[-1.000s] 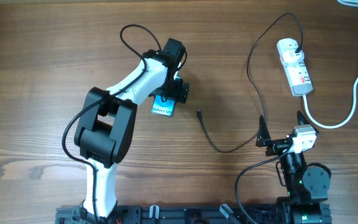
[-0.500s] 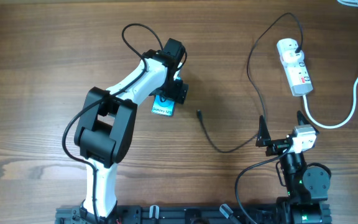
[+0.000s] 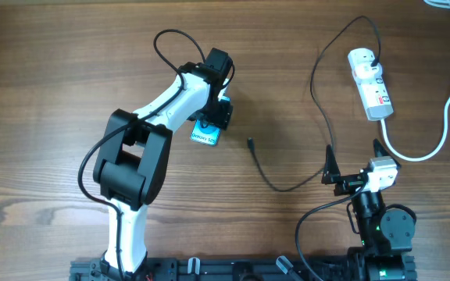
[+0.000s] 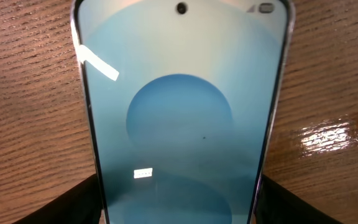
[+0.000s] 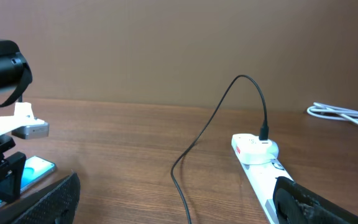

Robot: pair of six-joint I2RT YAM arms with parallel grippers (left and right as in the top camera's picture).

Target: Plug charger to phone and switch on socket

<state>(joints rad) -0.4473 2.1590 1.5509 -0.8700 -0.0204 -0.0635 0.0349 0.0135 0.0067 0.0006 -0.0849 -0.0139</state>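
The phone (image 3: 205, 134) lies flat on the wooden table and its cyan screen fills the left wrist view (image 4: 179, 112). My left gripper (image 3: 216, 117) is down over it, and its two fingers (image 4: 179, 208) press against the phone's long edges. The charger's black connector (image 3: 250, 143) lies loose on the table to the right of the phone. Its thin cable (image 3: 276, 186) loops up to the white socket (image 3: 371, 94) at the back right. My right gripper (image 3: 354, 158) is wide open and empty near the front right. It faces the cable (image 5: 185, 162) and the socket (image 5: 260, 163).
A thick white cord (image 3: 444, 117) runs from the socket's near end out to the table's right edge and also shows in the right wrist view (image 5: 347, 115). The left arm's body reaches from the front edge up to the phone.
The left gripper's fingers have drawn in slightly onto the phone's sides. The right arm, cable and socket have not moved.
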